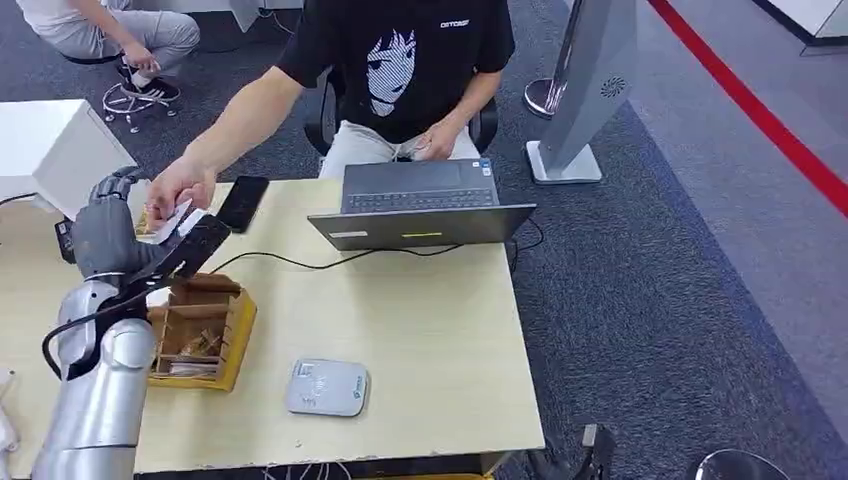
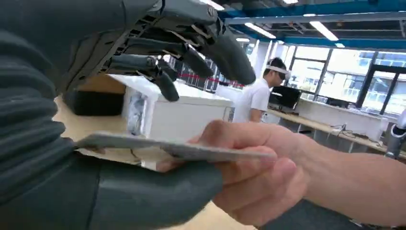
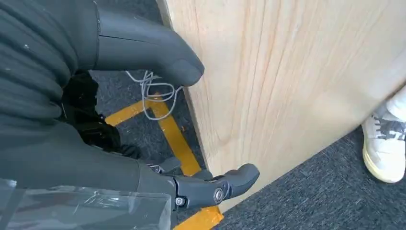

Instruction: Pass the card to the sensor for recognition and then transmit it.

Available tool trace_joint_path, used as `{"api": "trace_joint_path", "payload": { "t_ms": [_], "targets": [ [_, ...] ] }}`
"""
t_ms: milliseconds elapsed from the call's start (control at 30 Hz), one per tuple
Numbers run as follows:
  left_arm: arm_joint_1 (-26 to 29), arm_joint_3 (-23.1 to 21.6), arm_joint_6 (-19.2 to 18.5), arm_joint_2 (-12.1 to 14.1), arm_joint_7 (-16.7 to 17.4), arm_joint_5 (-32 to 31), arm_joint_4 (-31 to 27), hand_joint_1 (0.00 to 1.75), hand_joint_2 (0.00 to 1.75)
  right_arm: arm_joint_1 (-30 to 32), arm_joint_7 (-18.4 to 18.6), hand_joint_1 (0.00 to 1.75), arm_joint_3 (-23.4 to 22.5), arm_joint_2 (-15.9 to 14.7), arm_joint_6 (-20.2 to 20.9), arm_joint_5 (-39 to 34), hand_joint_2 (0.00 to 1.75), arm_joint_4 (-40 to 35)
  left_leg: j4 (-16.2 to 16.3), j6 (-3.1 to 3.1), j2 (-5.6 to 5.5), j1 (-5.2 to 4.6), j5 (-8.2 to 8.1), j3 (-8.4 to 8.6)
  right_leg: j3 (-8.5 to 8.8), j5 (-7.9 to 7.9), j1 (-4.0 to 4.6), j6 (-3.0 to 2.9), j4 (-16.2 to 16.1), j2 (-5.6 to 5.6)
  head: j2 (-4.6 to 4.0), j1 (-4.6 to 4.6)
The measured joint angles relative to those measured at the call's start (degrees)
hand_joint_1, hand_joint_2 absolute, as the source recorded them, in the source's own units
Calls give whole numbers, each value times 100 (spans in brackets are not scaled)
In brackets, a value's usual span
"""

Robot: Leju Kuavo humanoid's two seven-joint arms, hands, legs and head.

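Note:
A white card (image 1: 172, 222) is pinched in a seated person's hand (image 1: 180, 188) at the table's far left. My left hand (image 1: 105, 235) is raised just beside it. In the left wrist view the card (image 2: 177, 149) lies flat between my thumb (image 2: 143, 191) and my spread fingers (image 2: 191, 52), which stay clear of it. The person's fingers (image 2: 249, 177) grip its outer end. The grey-white sensor pad (image 1: 327, 387) lies flat near the table's front edge. My right hand (image 3: 72, 120) hangs beside the table's wooden side (image 3: 287, 72), fingers apart and holding nothing.
A wooden compartment box (image 1: 200, 330) stands by my left forearm. A black phone (image 1: 243, 203) and an open laptop (image 1: 420, 205) with a cable sit at the back of the table (image 1: 430, 330). A white cabinet (image 1: 55, 150) stands at the far left.

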Motion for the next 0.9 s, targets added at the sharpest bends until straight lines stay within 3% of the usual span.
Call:
{"api": "trace_joint_path", "payload": {
  "t_ms": [333, 500, 600, 900],
  "targets": [
    [-990, -672, 162, 485, 474, -1351, 821, 175, 175, -35, 76, 0, 225, 22, -157, 138, 175, 11, -2, -22, 36, 9, 14, -5, -25, 28, 6, -23, 9, 40, 0, 0],
    [-1194, -846, 455, 706, 743, -2076, 926, 175, 175, -42, 76, 0, 323, 35, -249, 186, 175, 9, -4, -27, 58, 17, 18, -7, -32, 37, 15, -35, 12, 57, 0, -2],
    [-1056, -859, 724, 752, 756, -2050, 745, 175, 175, -33, 66, 0, 339, 37, -282, 170, 175, 9, -4, -31, 57, 22, 20, -9, -34, 37, 18, -36, 12, 57, 0, -4],
    [-681, -859, 872, 851, 699, -1774, 159, 175, 175, -35, 39, 0, 378, 52, -284, 66, 175, 11, -5, -38, 56, 25, 25, -20, -42, 37, 20, -36, 12, 55, 0, -2]
  ]
}}
